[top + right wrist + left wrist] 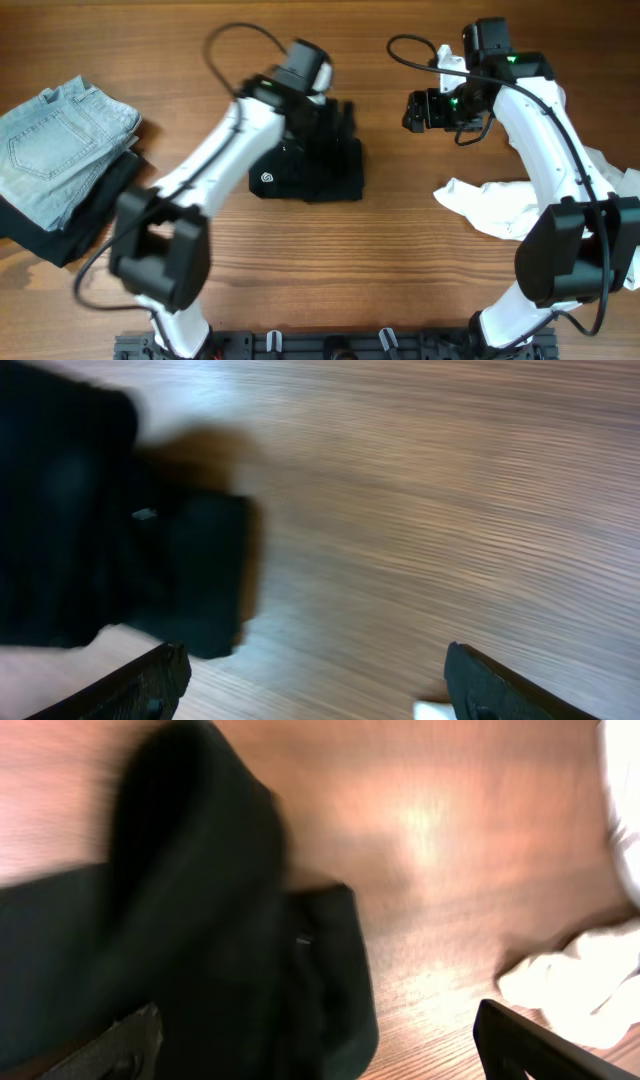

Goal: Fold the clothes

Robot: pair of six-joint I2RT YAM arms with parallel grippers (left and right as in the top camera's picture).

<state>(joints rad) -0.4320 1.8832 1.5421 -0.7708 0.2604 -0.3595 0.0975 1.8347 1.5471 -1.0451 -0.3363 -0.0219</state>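
Observation:
A black folded garment (305, 170) lies at the table's middle. My left gripper (335, 122) hovers over its far right part. In the left wrist view the black garment (200, 920) fills the left side, and the left gripper's (320, 1055) fingers are spread wide over its edge, open. A crumpled white garment (495, 205) lies at the right and also shows in the left wrist view (590, 980). My right gripper (415, 110) is open and empty above bare wood. In the right wrist view the open right gripper (320, 680) has the black garment (90, 540) at its upper left.
A stack of folded clothes sits at the left edge, with light blue jeans (60, 145) on top of dark clothes (85, 215). More white cloth (610, 180) lies at the far right behind the right arm.

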